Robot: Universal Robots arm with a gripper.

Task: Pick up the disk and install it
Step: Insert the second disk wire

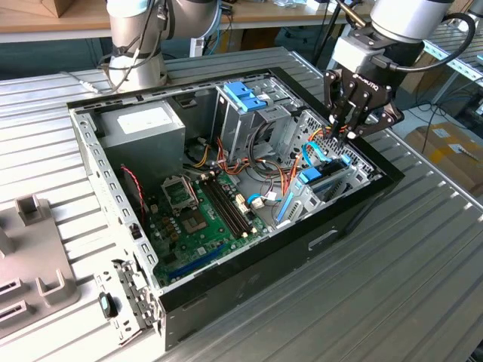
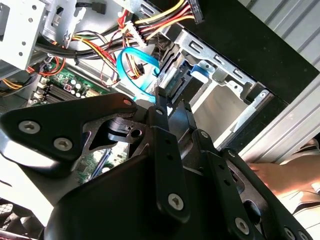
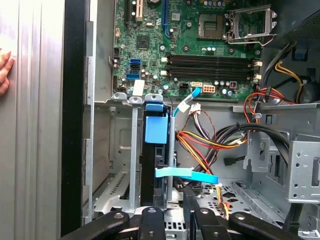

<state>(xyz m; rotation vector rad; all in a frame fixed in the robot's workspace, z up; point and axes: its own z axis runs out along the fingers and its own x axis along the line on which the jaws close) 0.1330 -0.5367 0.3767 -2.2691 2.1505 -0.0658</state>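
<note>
"Where does the disk sit?"

"The disk (image 1: 315, 177) stands on edge in the drive bay (image 3: 112, 150) of the open computer case (image 1: 226, 294), at the exterior view's right, its light-blue carrier uppermost."

"And the arm?"

"The gripper (image 1: 345, 138) hangs just above the disk, jaws partly open with nothing between them. Contact cannot be told. A blue cable (image 3: 187, 174) crosses just beside the tips."
</note>
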